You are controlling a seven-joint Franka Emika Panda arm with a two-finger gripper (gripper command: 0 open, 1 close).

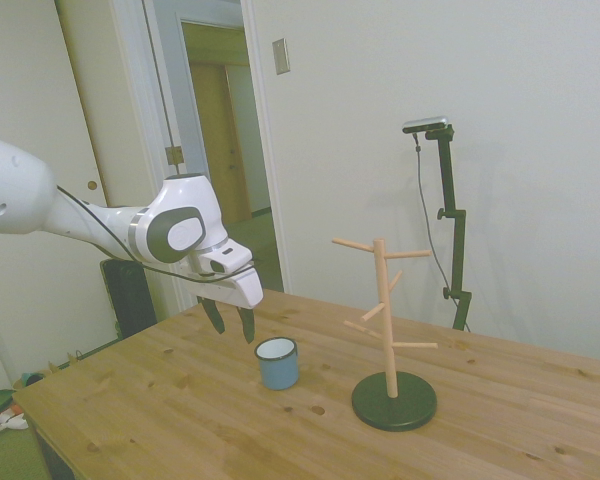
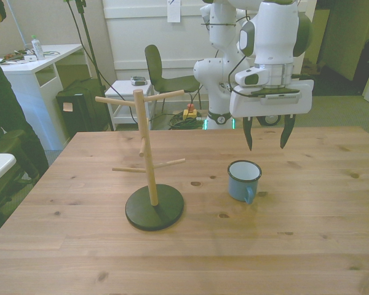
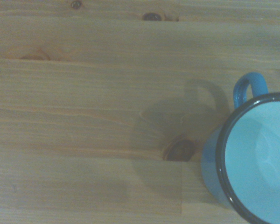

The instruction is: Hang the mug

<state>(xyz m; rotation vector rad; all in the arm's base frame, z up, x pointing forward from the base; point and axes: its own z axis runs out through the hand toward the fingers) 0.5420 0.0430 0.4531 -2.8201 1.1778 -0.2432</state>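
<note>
The light-blue mug is seen upright and empty on the wooden table, beside the wooden peg stand. The gripper is held higher and off to one side of it, fingers spread, nothing gripped.

You see white arm, glossy rounded shells, grey oval cap on wrist joint. Thin dark cable runs along forearm in side view. Your front view shows white base of stacked bulbous segments, dark bands at joints. Gripper: flat white block, ribbed grey strip along lower edge, two dark tapered fingers. Person at edge wears dark clothing.
</note>
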